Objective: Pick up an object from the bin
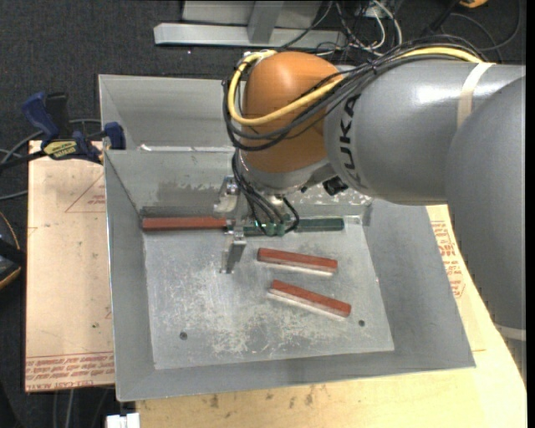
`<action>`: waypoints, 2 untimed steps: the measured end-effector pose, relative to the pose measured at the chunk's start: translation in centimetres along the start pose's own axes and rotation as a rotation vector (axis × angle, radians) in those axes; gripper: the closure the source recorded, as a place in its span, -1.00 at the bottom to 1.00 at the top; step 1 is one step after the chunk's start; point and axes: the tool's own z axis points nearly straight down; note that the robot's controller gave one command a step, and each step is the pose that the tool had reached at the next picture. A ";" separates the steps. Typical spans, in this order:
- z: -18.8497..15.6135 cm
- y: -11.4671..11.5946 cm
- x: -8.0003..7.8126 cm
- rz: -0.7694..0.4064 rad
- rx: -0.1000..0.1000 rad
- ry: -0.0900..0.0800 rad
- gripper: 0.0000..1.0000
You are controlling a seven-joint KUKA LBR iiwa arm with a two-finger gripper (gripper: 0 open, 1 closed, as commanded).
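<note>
Where bare, the grey bin [251,343] floor is scuffed and scratched; dark floor [50,50] around it, cables [368,25] at 12 o'clock. Gripper [233,247] hangs just off bin centre toward 11 o'clock, at the right end of a long red-brown bar [180,223] lying along the back wall at 10 o'clock. Contact unclear; can't tell if it's open or closed. Dark green bar [322,224] at 1 o'clock, its left end hidden behind the wrist below the orange cover [280,109]. Upper red-brown bar [297,262] near centre, lower red-brown bar [309,299] at 4 o'clock, apart. Arm [435,125] hides the 2 o'clock corner.
</note>
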 end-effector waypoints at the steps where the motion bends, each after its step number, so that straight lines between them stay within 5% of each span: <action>1: -0.5 -0.1 -0.2 0.002 -0.001 -0.008 -1.00; 2: 4.5 -2.7 -2.2 -0.025 -0.003 -0.016 -1.00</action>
